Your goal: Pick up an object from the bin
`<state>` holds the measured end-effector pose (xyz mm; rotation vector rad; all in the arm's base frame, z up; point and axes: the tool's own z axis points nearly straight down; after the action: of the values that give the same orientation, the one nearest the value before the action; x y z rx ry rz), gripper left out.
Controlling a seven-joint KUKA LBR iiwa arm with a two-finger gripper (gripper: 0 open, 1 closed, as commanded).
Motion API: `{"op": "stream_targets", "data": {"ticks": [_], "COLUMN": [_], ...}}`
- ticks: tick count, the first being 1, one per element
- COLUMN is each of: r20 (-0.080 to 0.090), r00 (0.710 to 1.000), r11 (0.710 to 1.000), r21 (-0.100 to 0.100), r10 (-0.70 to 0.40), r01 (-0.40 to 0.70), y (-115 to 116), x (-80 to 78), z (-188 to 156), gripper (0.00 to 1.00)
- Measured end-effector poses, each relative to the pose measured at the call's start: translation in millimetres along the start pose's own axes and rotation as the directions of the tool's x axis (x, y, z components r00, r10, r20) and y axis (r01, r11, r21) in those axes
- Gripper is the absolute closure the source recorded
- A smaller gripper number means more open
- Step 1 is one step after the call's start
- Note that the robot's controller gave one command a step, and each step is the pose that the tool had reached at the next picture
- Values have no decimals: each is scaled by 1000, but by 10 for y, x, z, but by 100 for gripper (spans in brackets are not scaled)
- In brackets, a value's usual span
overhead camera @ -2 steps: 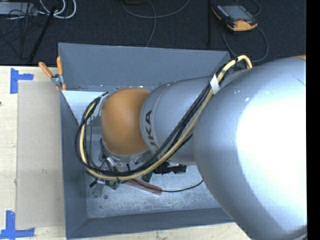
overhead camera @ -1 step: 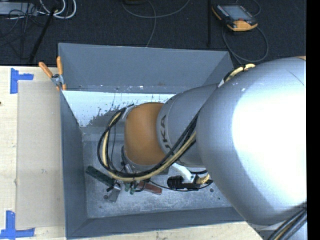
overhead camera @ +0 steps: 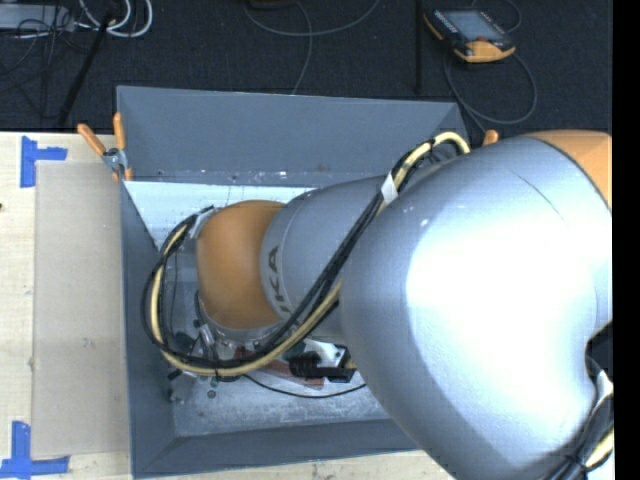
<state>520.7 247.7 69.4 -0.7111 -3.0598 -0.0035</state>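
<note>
My gripper is low in the front left part of the bin, mostly hidden under the arm's wrist; just a bit of its metal body shows. To its right, a small thing with red, black and white parts lies on the bin floor near the front wall, half covered by the arm. A thin dark wire curves along the floor just in front of it. Whether anything is in the gripper is hidden.
The arm reaches in from the right and covers most of the bin's floor. An orange cover and looped cables sit around the wrist. The bin's left wall is close to the gripper.
</note>
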Motion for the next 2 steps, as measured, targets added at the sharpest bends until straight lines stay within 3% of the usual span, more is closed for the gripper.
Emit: {"op": "stream_targets", "data": {"ticks": [1,2], "r20": [0,0], "r00": [1000,1000], "r11": [1000,1000], "r21": [4,3], "r10": [5,5], "r01": [-5,-5], "y": [-29,-28], "x": [-14,-13], "z": [4,-43], "gripper": [100,100]}}
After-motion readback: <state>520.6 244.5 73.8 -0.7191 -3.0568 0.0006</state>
